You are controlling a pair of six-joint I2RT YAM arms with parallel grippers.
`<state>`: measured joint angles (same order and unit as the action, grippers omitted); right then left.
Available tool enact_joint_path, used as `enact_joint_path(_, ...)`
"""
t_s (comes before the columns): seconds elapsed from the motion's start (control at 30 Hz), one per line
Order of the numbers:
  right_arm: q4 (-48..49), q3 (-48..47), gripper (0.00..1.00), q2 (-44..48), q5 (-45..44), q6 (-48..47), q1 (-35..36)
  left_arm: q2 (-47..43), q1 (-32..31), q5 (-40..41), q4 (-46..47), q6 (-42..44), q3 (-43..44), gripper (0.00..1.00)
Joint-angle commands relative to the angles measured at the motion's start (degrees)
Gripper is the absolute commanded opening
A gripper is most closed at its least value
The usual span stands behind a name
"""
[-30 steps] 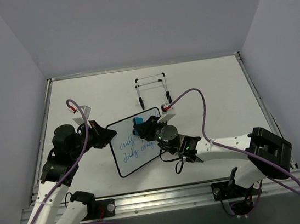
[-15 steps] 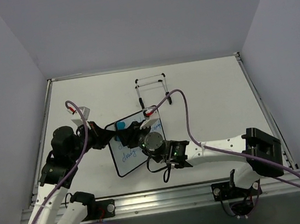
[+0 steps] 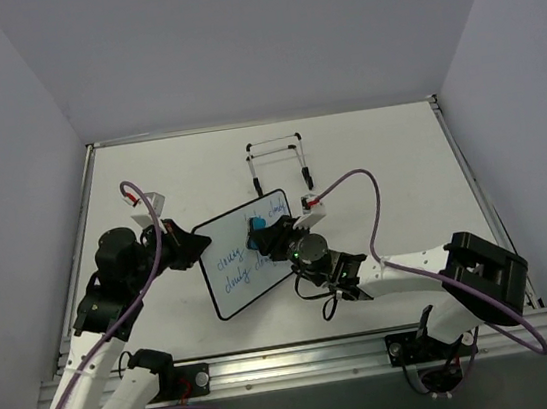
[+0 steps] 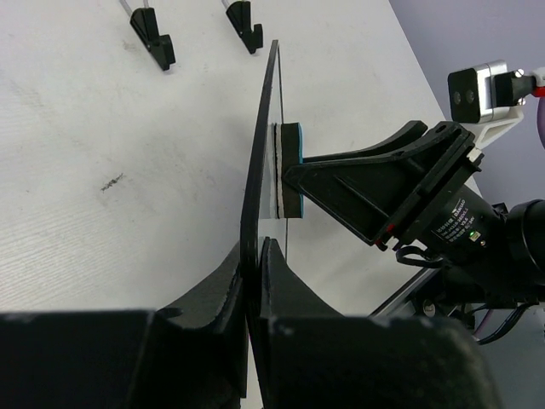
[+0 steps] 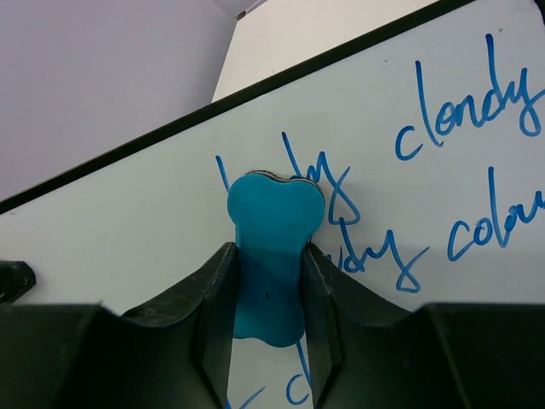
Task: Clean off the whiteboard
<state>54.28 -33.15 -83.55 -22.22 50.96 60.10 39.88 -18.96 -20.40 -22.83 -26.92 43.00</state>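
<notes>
A: One whiteboard (image 3: 248, 278), centre of the overhead frame, tipped at an angle. Blue handwriting across it, at least two rows.

B: Two grippers on the job, one from each side. Left gripper (image 4: 254, 251) clenched on the board's left edge, black frame pinched tight between both fingers (edge-on in the left wrist view, thin as a blade).

A: Right gripper (image 5: 271, 256) squeezed onto the one blue eraser (image 5: 274, 213), pad pressed flat against the written face, upper middle of the board.

B: Parked right over a word, too. "Cloudy" readable at the upper right of the right wrist frame, more blue letters poking out around the eraser.

A: One wire stand (image 3: 278, 160) beyond the board, upper centre from above, right by its top edge. Two black feet, upper left in the left wrist view.

B: Everything on one white table (image 3: 407, 146).
</notes>
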Motion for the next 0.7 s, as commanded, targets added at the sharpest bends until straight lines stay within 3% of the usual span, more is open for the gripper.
enact_joint_path(0.0,-10.6,-2.1,0.0,-2.2,2.6,-3.1,0.0,-0.2,-3.0,-9.6,-0.9,5.6,1.0,0.02)
enact_joint_path(0.3,-15.0,-17.9,0.0,-2.9,5.8,-10.5,3.5,0.0,-3.5,-10.4,-0.4,5.6,0.8,0.02)
enact_joint_path(0.43,-14.4,-14.7,0.0,-3.0,7.5,-10.4,-1.7,0.5,-3.7,-11.8,-0.1,5.8,0.9,0.02)
enact_joint_path(0.67,-1.7,-3.6,0.0,-7.2,13.0,-8.2,-10.1,1.7,-3.9,-16.4,1.2,5.9,0.9,0.02)
